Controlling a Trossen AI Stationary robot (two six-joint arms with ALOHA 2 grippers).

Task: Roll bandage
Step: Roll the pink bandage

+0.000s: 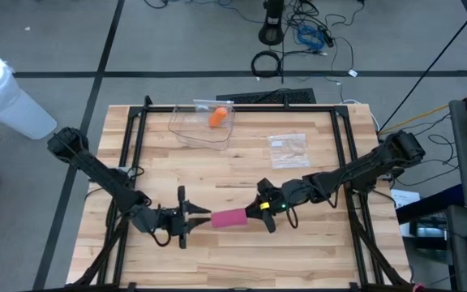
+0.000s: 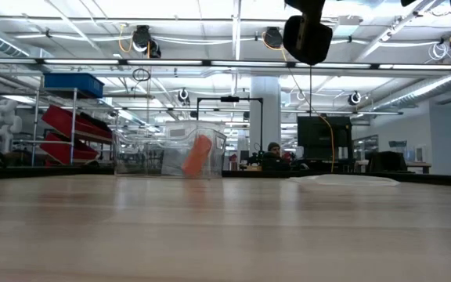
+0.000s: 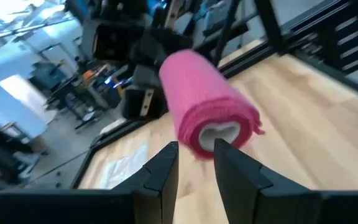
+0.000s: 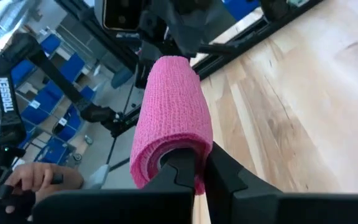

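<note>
Near the front edge of the wooden worktop, the pink bandage roll hung between the two arms, lifted clear of the boards and lying roughly level. The left pincer reached toward it from the left end, and the left wrist view showed its two dark fingers parted just short of the roll's rim, the hollow core facing them. The right pincer came in from the opposite end, and its wrist view told a different story: fingers pinched shut on the edge of the bandage roll, core visible just beside them. Both arms stretched low and inward from the worktop's outer sides.

Farther back, a clear plastic bin stood near the rear edge with an orange roll inside it, leaning against a wall in the low view. A small clear bag lay flat to the right of that bin, well apart from the pincers. A person's hand showed beyond the worktop in the right wrist view.
</note>
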